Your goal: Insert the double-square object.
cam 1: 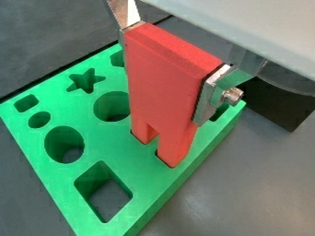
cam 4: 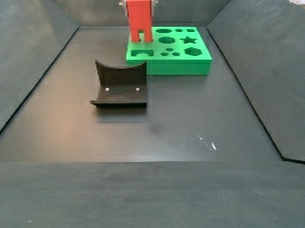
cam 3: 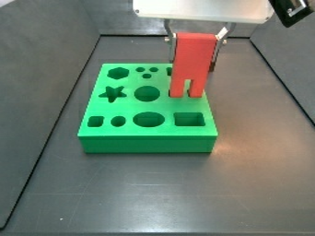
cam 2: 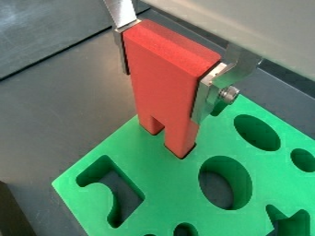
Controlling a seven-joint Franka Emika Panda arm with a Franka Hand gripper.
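My gripper (cam 1: 170, 60) is shut on the double-square object (cam 1: 160, 88), a tall red piece held upright by its upper slab, one silver finger on each narrow side. It shows the same way in the second wrist view, gripper (cam 2: 168, 69) and piece (cam 2: 167, 97). The two prongs point down and their tips enter the top of the green board (cam 1: 147, 198) near one edge. The edges of the holes show around the prongs, so I can tell that the tips have entered. In both side views the gripper (cam 3: 196, 41) (cam 4: 139, 3) holds the piece (cam 3: 190, 64) (cam 4: 139, 22) over the board (cam 3: 147, 141) (cam 4: 179, 67).
The board has star, hexagon, round, oval and square holes beside the prongs (cam 2: 222, 180). The dark fixture (cam 4: 119, 86) stands on the floor in front of the board. Dark walls enclose the floor (cam 4: 155, 134).
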